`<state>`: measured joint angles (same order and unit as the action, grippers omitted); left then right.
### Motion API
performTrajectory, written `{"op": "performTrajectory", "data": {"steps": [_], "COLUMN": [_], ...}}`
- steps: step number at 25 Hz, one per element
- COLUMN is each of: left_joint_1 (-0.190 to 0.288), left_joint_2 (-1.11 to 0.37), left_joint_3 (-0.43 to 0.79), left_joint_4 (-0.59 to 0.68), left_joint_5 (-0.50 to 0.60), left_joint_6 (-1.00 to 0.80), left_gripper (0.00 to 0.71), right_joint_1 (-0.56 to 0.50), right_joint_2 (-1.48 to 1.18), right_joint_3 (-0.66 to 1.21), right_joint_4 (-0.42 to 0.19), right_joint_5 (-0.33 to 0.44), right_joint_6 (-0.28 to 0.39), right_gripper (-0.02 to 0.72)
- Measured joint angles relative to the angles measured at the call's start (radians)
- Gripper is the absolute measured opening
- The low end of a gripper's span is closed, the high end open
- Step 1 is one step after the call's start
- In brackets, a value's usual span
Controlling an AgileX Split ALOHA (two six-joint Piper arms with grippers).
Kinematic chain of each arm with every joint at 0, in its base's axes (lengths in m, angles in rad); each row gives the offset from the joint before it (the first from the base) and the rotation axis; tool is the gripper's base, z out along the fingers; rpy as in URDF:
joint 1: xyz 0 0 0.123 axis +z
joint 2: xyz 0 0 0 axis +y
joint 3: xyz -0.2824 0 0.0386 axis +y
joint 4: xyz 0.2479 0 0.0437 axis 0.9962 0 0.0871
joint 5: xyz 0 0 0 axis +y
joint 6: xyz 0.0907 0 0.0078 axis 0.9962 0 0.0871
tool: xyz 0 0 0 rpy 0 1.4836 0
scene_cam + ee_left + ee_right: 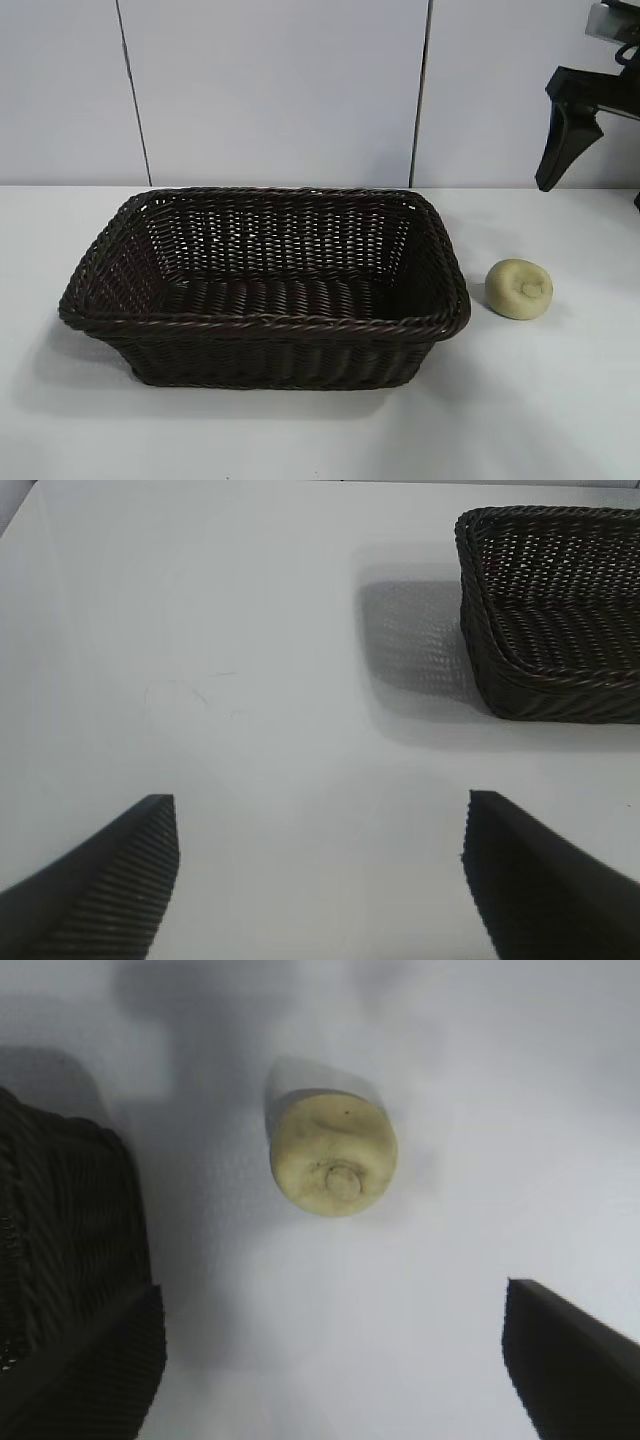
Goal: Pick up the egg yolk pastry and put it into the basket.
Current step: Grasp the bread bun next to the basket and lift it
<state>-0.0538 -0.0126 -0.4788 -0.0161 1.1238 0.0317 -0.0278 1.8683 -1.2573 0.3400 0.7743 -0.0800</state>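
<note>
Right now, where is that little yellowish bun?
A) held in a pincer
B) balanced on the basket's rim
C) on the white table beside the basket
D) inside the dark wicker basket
C: the egg yolk pastry lies on the white table just beside the basket, apart from it; the right pincer hangs open above it, holding nothing.

No readable text, label or number — anywhere in view.
</note>
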Motion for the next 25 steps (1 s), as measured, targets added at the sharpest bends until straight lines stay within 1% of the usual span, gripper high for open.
{"op": "performTrajectory", "data": {"steps": [10, 13, 16, 20, 21, 22, 25], "left_joint_1": [0.0, 0.0, 0.0, 0.0, 0.0, 0.0, 0.0], "left_joint_2": [0.0, 0.0, 0.0, 0.0, 0.0, 0.0, 0.0], "left_joint_3": [0.0, 0.0, 0.0, 0.0, 0.0, 0.0, 0.0], "left_joint_4": [0.0, 0.0, 0.0, 0.0, 0.0, 0.0, 0.0], "left_joint_5": [0.0, 0.0, 0.0, 0.0, 0.0, 0.0, 0.0], "left_joint_6": [0.0, 0.0, 0.0, 0.0, 0.0, 0.0, 0.0], "left_gripper": [0.571, 0.571, 0.571, 0.571, 0.571, 0.571, 0.571], "right_joint_1": [0.002, 0.002, 0.002, 0.002, 0.002, 0.002, 0.002], "right_joint_2": [0.156, 0.17, 0.171, 0.171, 0.171, 0.171, 0.171], "right_joint_3": [-0.001, -0.001, -0.001, -0.001, -0.001, -0.001, -0.001], "right_joint_4": [0.106, 0.113, 0.113, 0.113, 0.113, 0.113, 0.113], "right_joint_5": [-0.089, -0.11, -0.115, -0.116, -0.117, -0.117, -0.117], "right_joint_6": [0.0, 0.0, 0.001, 0.013, 0.016, 0.02, 0.024], "right_gripper": [0.65, 0.624, 0.575, 0.491, 0.454, 0.405, 0.22]}}
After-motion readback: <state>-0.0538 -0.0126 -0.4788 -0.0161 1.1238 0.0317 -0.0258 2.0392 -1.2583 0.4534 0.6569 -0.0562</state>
